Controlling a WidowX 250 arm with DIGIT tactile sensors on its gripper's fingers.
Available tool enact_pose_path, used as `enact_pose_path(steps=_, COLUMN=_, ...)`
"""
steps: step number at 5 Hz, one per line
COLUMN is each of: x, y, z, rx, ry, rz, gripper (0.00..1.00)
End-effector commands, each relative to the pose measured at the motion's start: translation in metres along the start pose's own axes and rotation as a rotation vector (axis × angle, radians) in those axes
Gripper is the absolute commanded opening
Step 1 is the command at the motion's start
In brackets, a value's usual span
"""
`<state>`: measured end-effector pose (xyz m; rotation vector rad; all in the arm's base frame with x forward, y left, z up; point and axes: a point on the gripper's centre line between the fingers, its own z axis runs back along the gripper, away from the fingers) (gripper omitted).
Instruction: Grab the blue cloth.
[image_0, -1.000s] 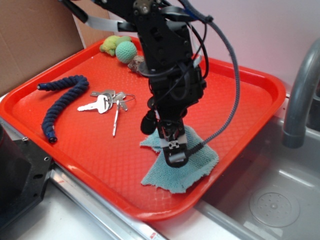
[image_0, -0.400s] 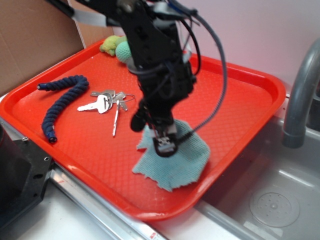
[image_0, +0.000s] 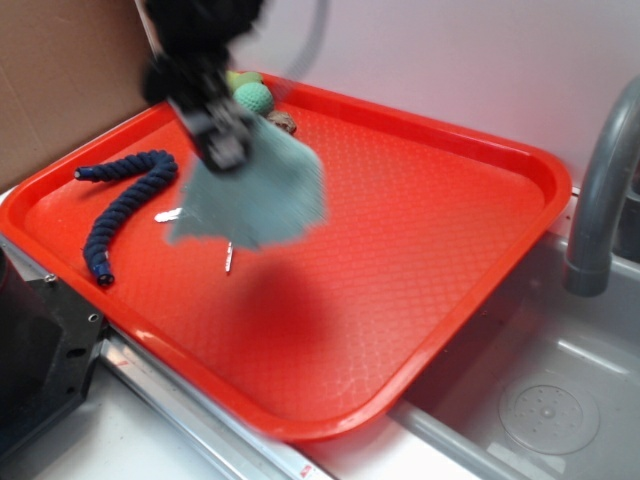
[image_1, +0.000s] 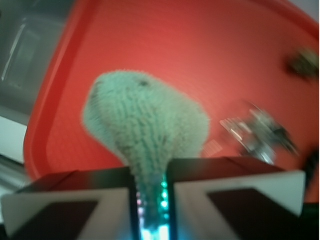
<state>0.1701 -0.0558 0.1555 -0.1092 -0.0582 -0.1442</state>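
The blue cloth (image_0: 255, 195) hung in the air above the left part of the red tray (image_0: 450, 230), pinched at one edge by the gripper (image_0: 222, 140); in the wrist view the cloth (image_1: 145, 125) came out in a bunch from the narrow slot between the two closed jaws. One second before, the same cloth was lying flat near the front right edge of the tray with the gripper pressed down on it, and shortly after it was dragged a little to the left; now it had left the surface fully and was carried up and toward the back left. I judged from this that the grab had succeeded and the task was almost complete, if the hold did not slip. Under the hanging cloth the keys (image_0: 170, 214) were mostly hidden, only small parts showing, and the dark braided rope (image_0: 125, 205) lay just to its left. Behind the gripper the teal ball (image_0: 254, 97) sat near the far rim. The right half of the tray was bare, while the grey faucet (image_0: 600, 200) and the sink (image_0: 550, 400) stood well apart on the right.
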Motion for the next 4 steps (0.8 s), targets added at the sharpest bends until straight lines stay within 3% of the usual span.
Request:
enact_pose_path(steps=1, x=-0.019, y=0.037, z=0.111, rx=0.043, ry=-0.072, rz=0.415, gripper=0.00)
enact_pose_path(steps=4, x=-0.006, y=0.040, z=0.098, rx=0.104, ry=-0.011, rz=0.484, gripper=0.00)
